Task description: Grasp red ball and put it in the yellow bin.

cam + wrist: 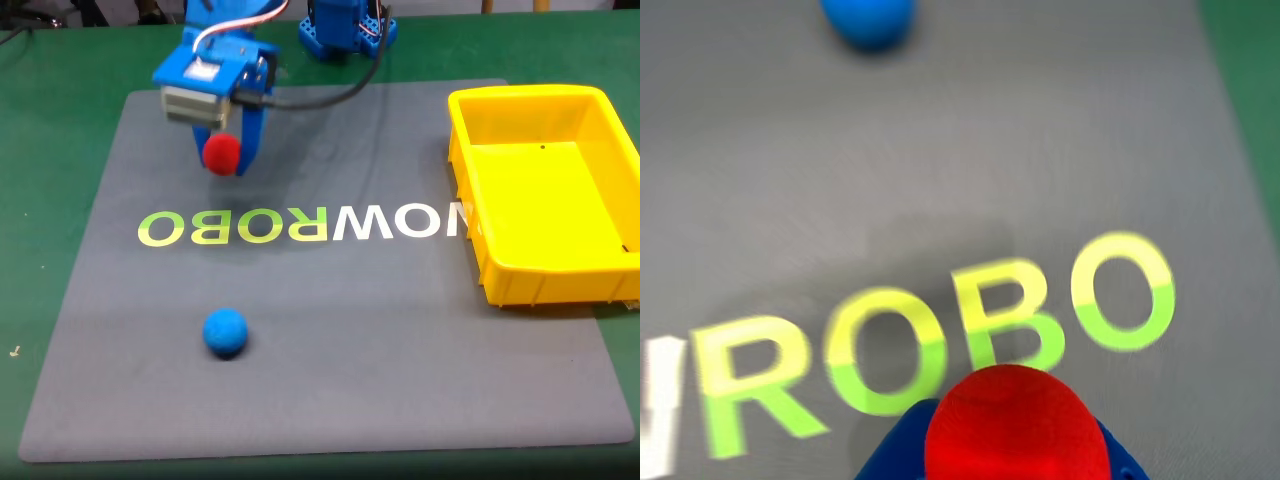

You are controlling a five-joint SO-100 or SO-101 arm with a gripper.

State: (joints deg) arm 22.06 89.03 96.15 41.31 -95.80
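The red ball [222, 151] hangs above the grey mat at the upper left of the fixed view, held between the blue fingers of my gripper [226, 158], which is shut on it. In the wrist view the red ball [1015, 425] sits at the bottom centre with the blue fingers [890, 455] showing on either side of it, below the green lettering. The yellow bin [520, 285] stands at the right edge of the mat, well to the right of the gripper, with nothing inside it.
A blue ball [225, 332] lies on the mat near its front left; the blue ball [868, 18] shows at the top of the wrist view. The grey mat [380, 350] carries lettering across its middle. The arm's blue base [345, 28] stands at the back.
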